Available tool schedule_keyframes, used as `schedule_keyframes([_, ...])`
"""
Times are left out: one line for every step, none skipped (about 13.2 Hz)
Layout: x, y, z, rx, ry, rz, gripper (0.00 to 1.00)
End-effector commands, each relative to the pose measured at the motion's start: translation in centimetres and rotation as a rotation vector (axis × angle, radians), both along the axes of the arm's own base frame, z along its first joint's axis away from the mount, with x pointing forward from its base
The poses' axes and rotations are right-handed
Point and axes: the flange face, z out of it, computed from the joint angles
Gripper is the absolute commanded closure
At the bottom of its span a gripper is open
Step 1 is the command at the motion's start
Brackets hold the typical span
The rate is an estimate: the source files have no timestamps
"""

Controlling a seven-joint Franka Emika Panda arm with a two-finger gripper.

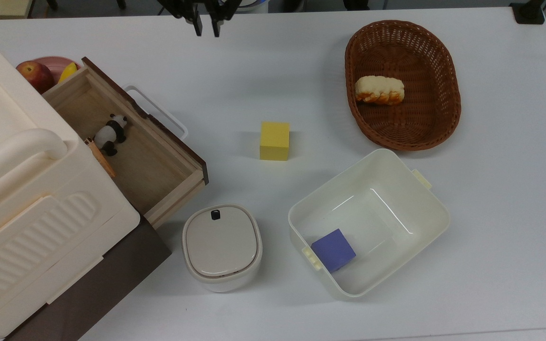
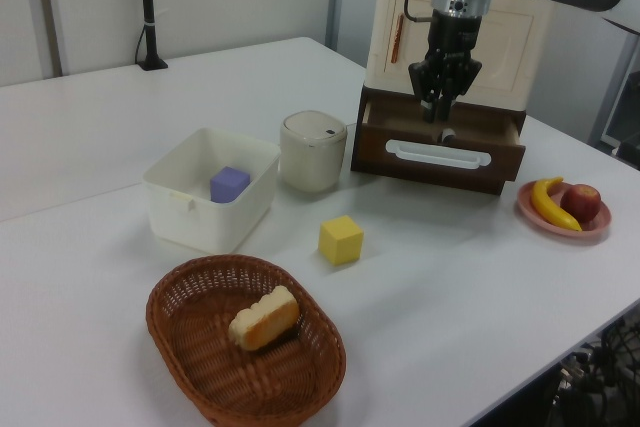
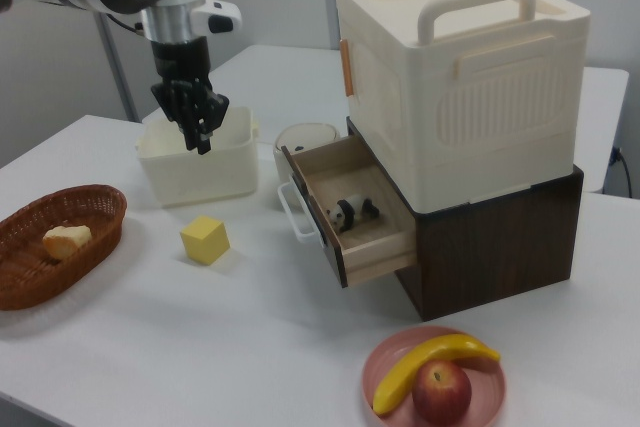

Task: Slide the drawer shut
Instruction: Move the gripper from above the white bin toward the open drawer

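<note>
light wood and a dark brown front make the drawer (image 3: 345,219), which stands pulled out from the brown base under the big cream case (image 3: 462,77). a small panda figure (image 3: 355,213) lies inside it, and the white loop handle (image 3: 291,212) faces the yellow block (image 3: 205,239). the gripper (image 3: 201,130) hangs high above the worktop (image 1: 273,71), well apart from the drawer, near the cream tub (image 3: 200,159) in the right view. the jaws are almost together and hold nothing.

to do this step well, i think the gripper should come down in front of the dark panel and push at its middle, near the handle, straight along the drawer's own direction. a push at one corner could turn the drawer and make it stick. it seems that the panda lies low enough to pass under the case, but this is hard to judge. the round lidded pot (image 1: 221,246) stands just beside the drawer's corner, so the arm should keep away from that side.
</note>
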Motion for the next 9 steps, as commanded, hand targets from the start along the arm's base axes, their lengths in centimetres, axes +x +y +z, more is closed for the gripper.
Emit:
schedule_keyframes([1.9, 0.9, -2.6, 0.028, -0.012, -0.007, 1.0])
schedule_keyframes([2.6, 0.7, -4.1, 0.037, -0.034, -0.102, 1.0])
schedule_keyframes([3.0, 0.6, -5.8, 0.05, -0.045, -0.217, 1.0])
schedule_keyframes([3.0, 0.9, -7.0, 0.049, -0.049, -0.283, 1.0])
schedule_keyframes([2.8, 0.9, -8.0, 0.046, -0.032, -0.329, 1.0])
schedule_keyframes([2.7, 0.9, -9.2, 0.041, -0.02, -0.41, 1.0])
schedule_keyframes([2.8, 0.5, -10.4, 0.04, -0.025, -0.557, 1.0])
schedule_keyframes([3.0, -0.2, -11.0, 0.042, -0.035, -0.69, 1.0])
schedule_keyframes([3.1, -0.8, -11.2, 0.044, -0.048, -0.758, 1.0])
